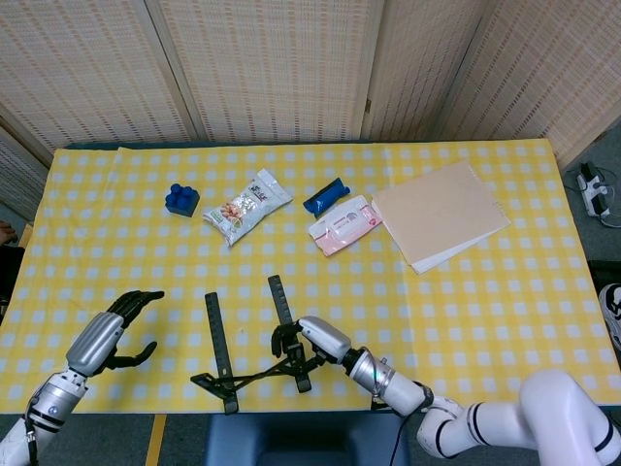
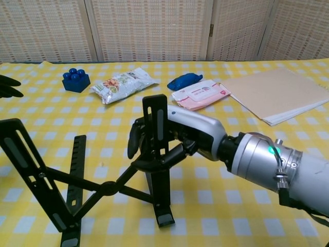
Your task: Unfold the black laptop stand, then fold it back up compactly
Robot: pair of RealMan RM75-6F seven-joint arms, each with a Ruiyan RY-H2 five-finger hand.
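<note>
The black laptop stand (image 1: 243,348) lies unfolded near the table's front edge: two slotted rails joined by crossed arms. In the chest view the stand (image 2: 100,188) has its right rail upright and a left arm raised at a slant. My right hand (image 1: 303,340) grips that right rail, its fingers wrapped round the bar, as the chest view shows of the right hand (image 2: 172,136). My left hand (image 1: 109,335) hovers open to the left of the stand, apart from it. Only the left hand's (image 2: 7,86) dark fingertips show in the chest view.
Farther back on the yellow checked cloth (image 1: 505,291) lie a blue block (image 1: 181,199), a snack bag (image 1: 247,207), a blue packet (image 1: 325,194), a pink wipes pack (image 1: 342,224) and a tan paper pad (image 1: 441,214). The table's front edge runs just below the stand.
</note>
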